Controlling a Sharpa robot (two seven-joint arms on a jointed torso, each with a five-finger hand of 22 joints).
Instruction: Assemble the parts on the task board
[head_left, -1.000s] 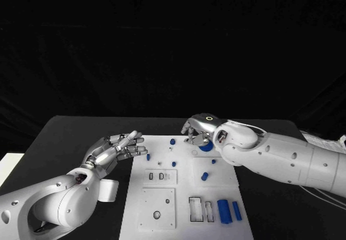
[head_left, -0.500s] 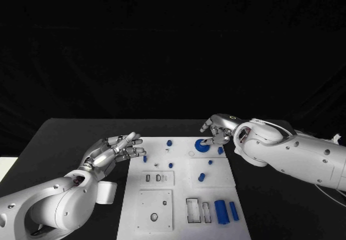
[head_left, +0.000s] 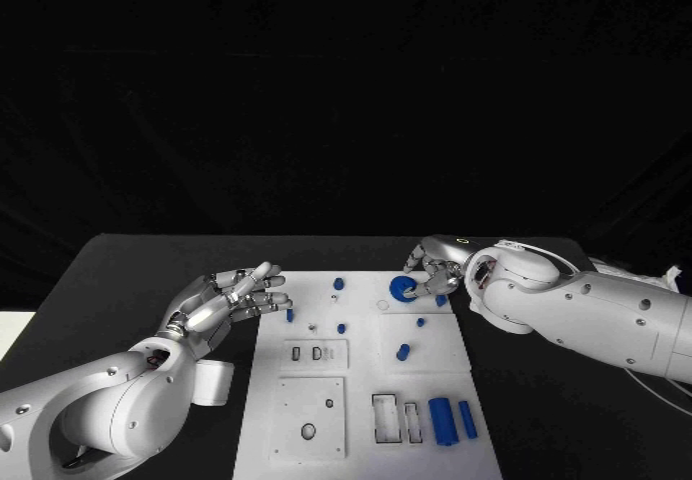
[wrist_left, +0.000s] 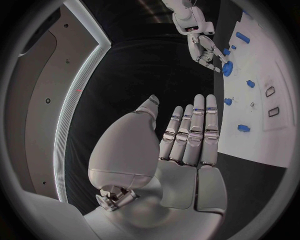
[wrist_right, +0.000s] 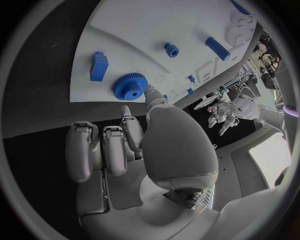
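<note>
The white task board (head_left: 361, 385) lies in the middle of the black table. A blue gear (head_left: 402, 289) sits at its far right corner. My right hand (head_left: 436, 272) hovers just right of the gear. In the right wrist view its thumb tip touches the rim of the gear (wrist_right: 130, 86) while the other fingers (wrist_right: 100, 150) are curled in, with nothing in them. My left hand (head_left: 231, 300) hangs open beside the board's left edge, fingers straight and holding nothing. Small blue parts (head_left: 342, 328) dot the far half of the board.
Two blue cylinders (head_left: 454, 421) lie at the board's near right, beside rectangular slots (head_left: 389, 418). A blue block (wrist_right: 98, 66) and a small blue peg (wrist_right: 170, 49) stand close to the gear. A white cylinder (head_left: 214, 382) is part of my left arm, left of the board.
My right hand has drawn off to the right, uncovering the blue gear, then settled back against its rim. The left hand has kept its place.
</note>
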